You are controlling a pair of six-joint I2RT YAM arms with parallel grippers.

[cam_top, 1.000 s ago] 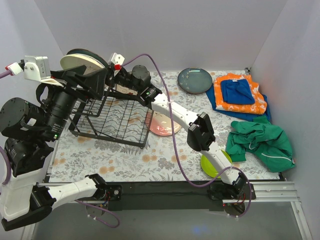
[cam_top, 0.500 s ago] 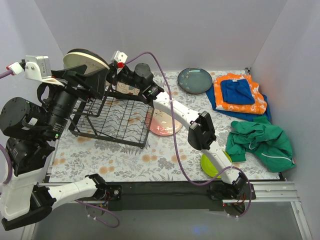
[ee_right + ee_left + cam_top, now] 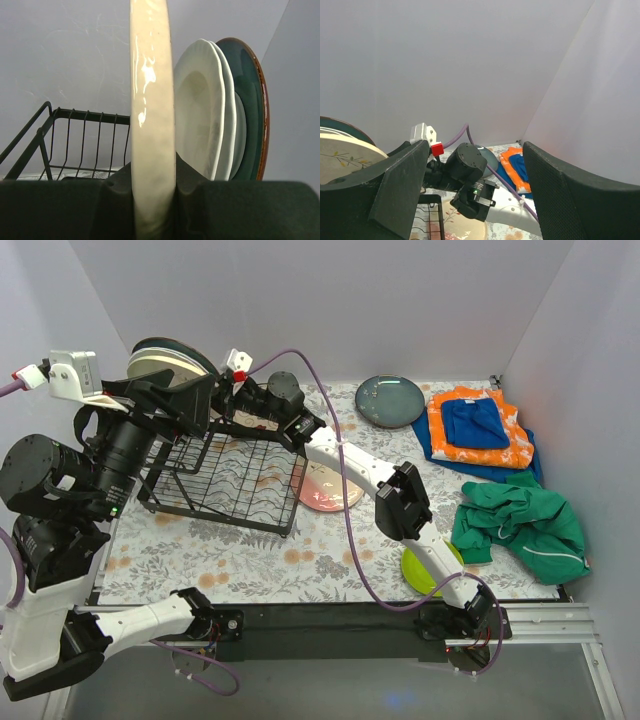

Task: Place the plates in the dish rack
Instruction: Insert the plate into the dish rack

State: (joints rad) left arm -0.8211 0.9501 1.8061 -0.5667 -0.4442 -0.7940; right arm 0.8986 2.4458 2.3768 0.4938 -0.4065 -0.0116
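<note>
On the flowered desk [image 3: 250, 550], a pink plate [image 3: 330, 490] lies just beside the dish rack [image 3: 225, 480]. A lime green plate [image 3: 425, 570] sits partly under the right arm [image 3: 400, 505], and a dark blue-grey plate [image 3: 390, 400] lies at the far edge. Folded orange and blue cloths [image 3: 480, 425] and a green garment [image 3: 520, 520] lie close together on the right. In the top view the bulky left arm [image 3: 70, 480] hides the rack's far-left corner and much of where the two grippers meet.

The left wrist view shows the left gripper [image 3: 476, 150] with its fingers wide apart and nothing between them. Beyond it are the right arm's wrist and, at the left edge, a cream plate [image 3: 342, 160] with a sprig.

Only the right wrist view shows the grip. The right gripper [image 3: 152, 175] is clamped on the cream plate, which is upright and edge-on. Just beside it stand the white plates [image 3: 202, 125] and a brown-rimmed dark plate [image 3: 255, 110], with rack wires behind on the left. In the top view these plates stand at the rack's far-left end. Whether the held plate's lower edge sits in a slot is hidden.
</note>
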